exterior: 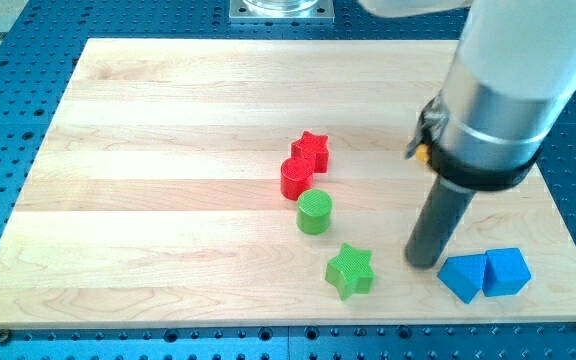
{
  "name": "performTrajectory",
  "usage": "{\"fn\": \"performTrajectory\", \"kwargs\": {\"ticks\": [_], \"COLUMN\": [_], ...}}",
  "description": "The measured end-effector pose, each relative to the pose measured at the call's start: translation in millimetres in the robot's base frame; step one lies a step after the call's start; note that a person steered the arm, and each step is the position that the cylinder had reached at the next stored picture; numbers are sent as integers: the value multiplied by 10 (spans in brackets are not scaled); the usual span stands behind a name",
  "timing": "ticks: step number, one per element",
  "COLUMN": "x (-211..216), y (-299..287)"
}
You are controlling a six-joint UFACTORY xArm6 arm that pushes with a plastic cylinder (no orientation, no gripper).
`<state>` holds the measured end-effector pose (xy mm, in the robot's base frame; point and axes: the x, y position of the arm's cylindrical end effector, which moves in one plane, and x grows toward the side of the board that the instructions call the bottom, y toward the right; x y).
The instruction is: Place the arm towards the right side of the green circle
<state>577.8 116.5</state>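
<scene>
The green circle (314, 212) stands near the middle of the wooden board. My tip (423, 262) rests on the board well to the circle's right and a little lower, apart from it. A green star (350, 270) lies below and right of the circle, between the circle and my tip. A red circle (295, 178) sits just above and left of the green circle, with a red star (310, 150) touching it from above. Two blue blocks (484, 274) lie side by side just right of my tip.
The wooden board (148, 180) lies on a blue perforated table. The arm's thick grey body (508, 90) hangs over the board's upper right. A yellow piece (421, 153) shows partly behind the arm. A metal mount (280, 8) sits at the view's top.
</scene>
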Motion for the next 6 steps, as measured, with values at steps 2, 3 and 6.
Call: {"fn": "performTrajectory", "kwargs": {"ticks": [2, 3, 6], "x": [-31, -124, -562], "y": [-1468, -1123, -831]}}
